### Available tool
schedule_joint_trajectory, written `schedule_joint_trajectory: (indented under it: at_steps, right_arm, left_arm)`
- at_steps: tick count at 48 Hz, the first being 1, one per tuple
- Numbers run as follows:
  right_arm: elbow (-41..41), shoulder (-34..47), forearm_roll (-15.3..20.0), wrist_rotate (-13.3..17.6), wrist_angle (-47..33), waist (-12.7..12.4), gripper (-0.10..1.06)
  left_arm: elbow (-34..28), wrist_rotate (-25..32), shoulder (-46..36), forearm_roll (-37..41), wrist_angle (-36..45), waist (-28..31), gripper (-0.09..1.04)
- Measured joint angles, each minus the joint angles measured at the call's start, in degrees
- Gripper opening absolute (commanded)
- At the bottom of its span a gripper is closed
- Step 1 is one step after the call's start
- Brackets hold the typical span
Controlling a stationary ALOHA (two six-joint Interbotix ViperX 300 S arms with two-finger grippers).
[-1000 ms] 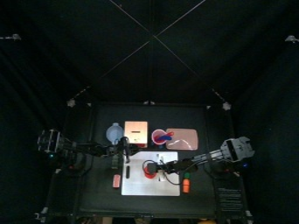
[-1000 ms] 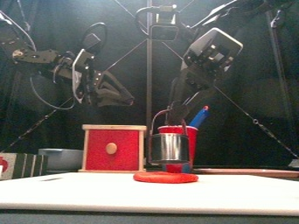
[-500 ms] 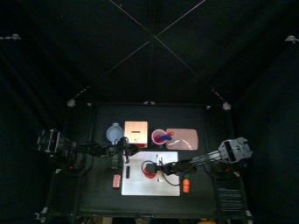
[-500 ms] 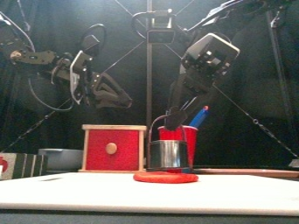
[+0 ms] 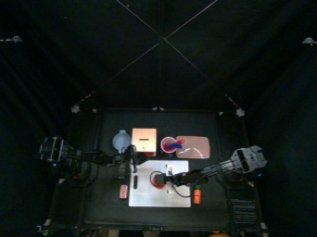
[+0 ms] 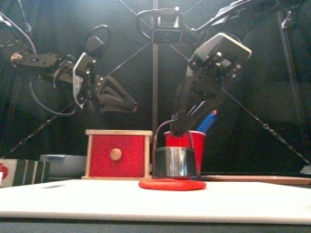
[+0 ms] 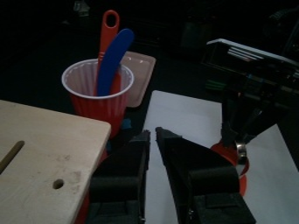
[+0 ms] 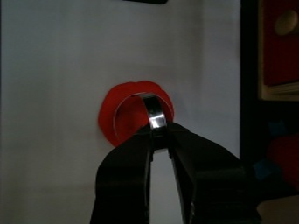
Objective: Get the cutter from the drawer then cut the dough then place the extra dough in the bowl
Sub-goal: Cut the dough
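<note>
Lowered since earlier, the round metal cutter presses the flat red dough disc below the right fingers clamping it; left fingers are together.

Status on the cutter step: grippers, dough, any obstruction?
Right gripper shut on cutter handle, cutter down on red dough. Left gripper shut, empty, raised near wooden box. Red cup close behind; nothing blocking.
</note>
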Motion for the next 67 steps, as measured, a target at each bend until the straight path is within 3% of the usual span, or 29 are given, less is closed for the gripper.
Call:
schedule_joint_trajectory:
  at_steps: [23,40,54,60,67]
  right_arm:
    - [-0.09,0.70,0.00,0.09,-0.79,-0.09,0.52]
    - [1.23,0.62,0.18,0.00,-2.02,-0.09,0.78]
    - [5.54,-4.22,-0.97,-0.09,-6.24,-0.35,0.80]
    - [10.46,-9.05,-1.14,-0.09,-15.12,-2.20,0.81]
    - [18.02,-14.33,-0.97,-0.70,-30.94,-8.70,0.81]
  left_arm:
    - [0.00,0.00,0.00,-0.26,0.18,0.00,0.59]
    - [0.00,0.09,0.00,-0.35,0.09,-0.44,0.59]
    - [0.00,0.00,0.09,-0.44,-0.79,-3.16,0.70]
    - [-0.09,-0.09,1.23,-1.93,-1.05,-5.89,0.80]
    - [-1.32,0.18,4.22,-7.21,-3.34,-10.28,0.87]
